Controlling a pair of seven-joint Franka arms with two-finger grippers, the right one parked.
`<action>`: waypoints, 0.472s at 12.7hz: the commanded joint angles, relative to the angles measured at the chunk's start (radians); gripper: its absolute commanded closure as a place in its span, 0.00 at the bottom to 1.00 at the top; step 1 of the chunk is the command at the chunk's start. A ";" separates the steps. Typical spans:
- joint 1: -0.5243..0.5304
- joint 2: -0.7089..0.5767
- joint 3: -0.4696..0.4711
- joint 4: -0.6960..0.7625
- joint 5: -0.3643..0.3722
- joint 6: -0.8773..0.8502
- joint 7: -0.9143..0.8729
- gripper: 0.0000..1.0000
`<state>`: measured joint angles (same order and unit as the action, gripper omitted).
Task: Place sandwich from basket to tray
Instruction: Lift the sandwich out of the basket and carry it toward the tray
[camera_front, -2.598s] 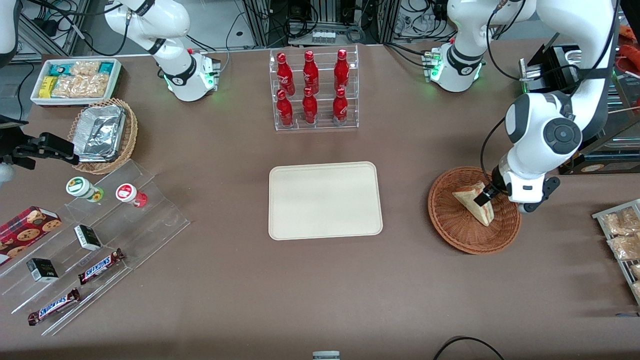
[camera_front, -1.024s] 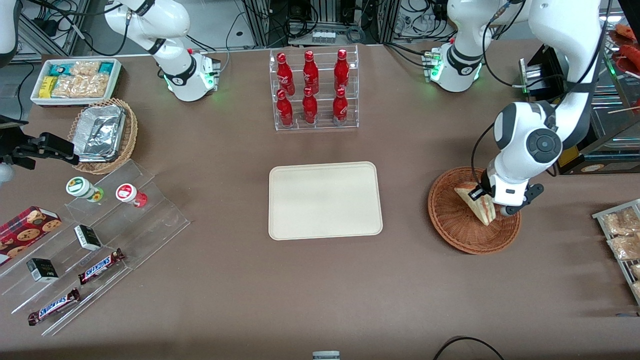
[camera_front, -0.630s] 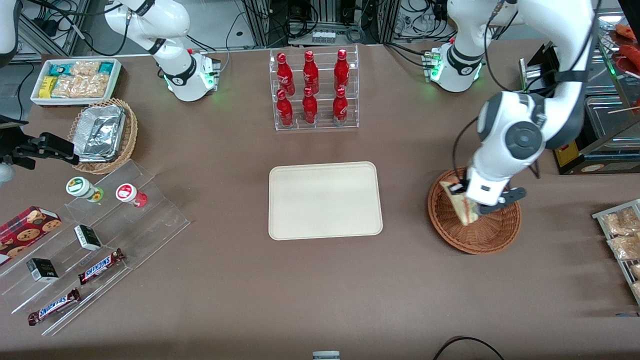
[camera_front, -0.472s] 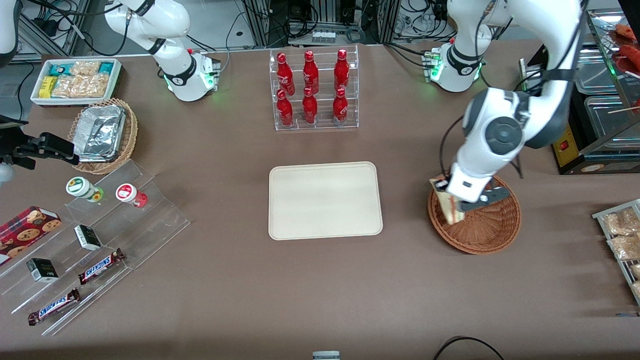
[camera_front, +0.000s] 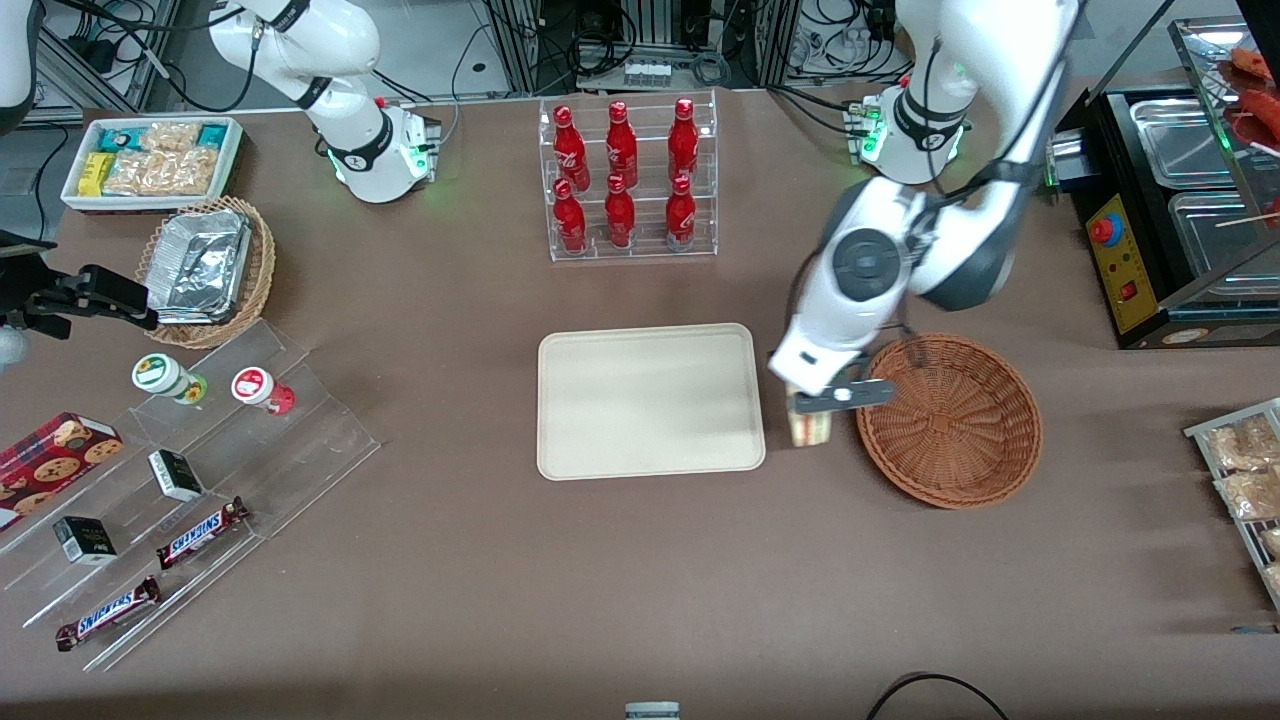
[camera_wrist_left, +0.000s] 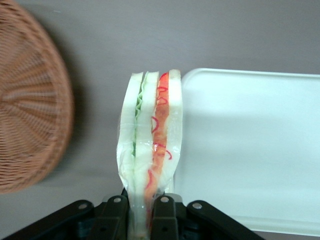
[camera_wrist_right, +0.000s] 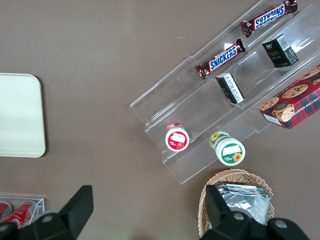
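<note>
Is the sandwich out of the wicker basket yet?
Out. The hand holds the triangular sandwich wedge between the empty reddish-brown wicker basket and cream rectangular tray.

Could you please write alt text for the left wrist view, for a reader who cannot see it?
The gripper holds the sandwich upright by its lower end, filling edge facing the camera, above brown table between the wicker basket and the cream tray.

The gripper (camera_front: 812, 400) hides the sandwich's (camera_front: 810, 428) top at its 12 o'clock in the front view. In the wrist view the frame edge crops the basket (camera_wrist_left: 30, 115), the tray (camera_wrist_left: 260, 150) and the fingers (camera_wrist_left: 114, 215).
</note>
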<state>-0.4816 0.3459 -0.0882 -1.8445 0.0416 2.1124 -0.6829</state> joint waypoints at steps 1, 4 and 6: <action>-0.086 0.152 0.013 0.210 -0.009 -0.074 -0.073 1.00; -0.161 0.312 0.013 0.422 -0.009 -0.150 -0.133 1.00; -0.195 0.372 0.012 0.490 -0.011 -0.154 -0.155 1.00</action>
<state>-0.6414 0.6306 -0.0892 -1.4832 0.0408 2.0055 -0.8108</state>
